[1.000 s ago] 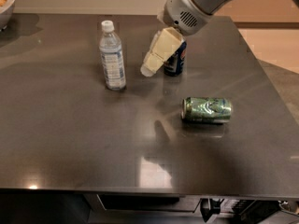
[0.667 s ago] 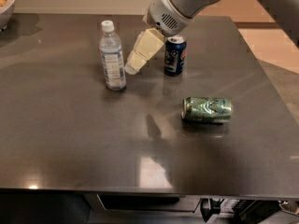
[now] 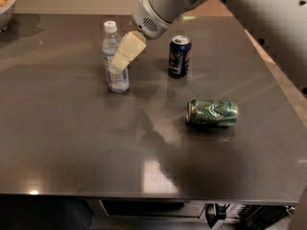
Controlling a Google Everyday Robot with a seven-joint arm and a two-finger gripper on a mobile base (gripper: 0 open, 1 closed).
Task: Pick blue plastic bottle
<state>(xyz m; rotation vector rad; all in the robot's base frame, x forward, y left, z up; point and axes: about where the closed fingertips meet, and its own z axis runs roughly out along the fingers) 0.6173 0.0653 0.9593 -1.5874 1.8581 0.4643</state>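
The blue plastic bottle (image 3: 116,78) is a slim clear bottle with a white cap. It stands upright on the dark table (image 3: 72,143), left of centre towards the back. My gripper (image 3: 119,63) has cream-coloured pads and reaches down from the upper right. It overlaps the bottle's right side at label height. Whether it touches the bottle cannot be told.
A dark blue soda can (image 3: 180,56) stands upright to the right of the bottle. A green crushed can (image 3: 212,112) lies on its side nearer the front right. A bowl (image 3: 5,4) sits at the far left corner. The table's right edge runs diagonally.
My gripper has moved left, from beside the blue soda can to the bottle's right side. The bottle and both cans have not moved.
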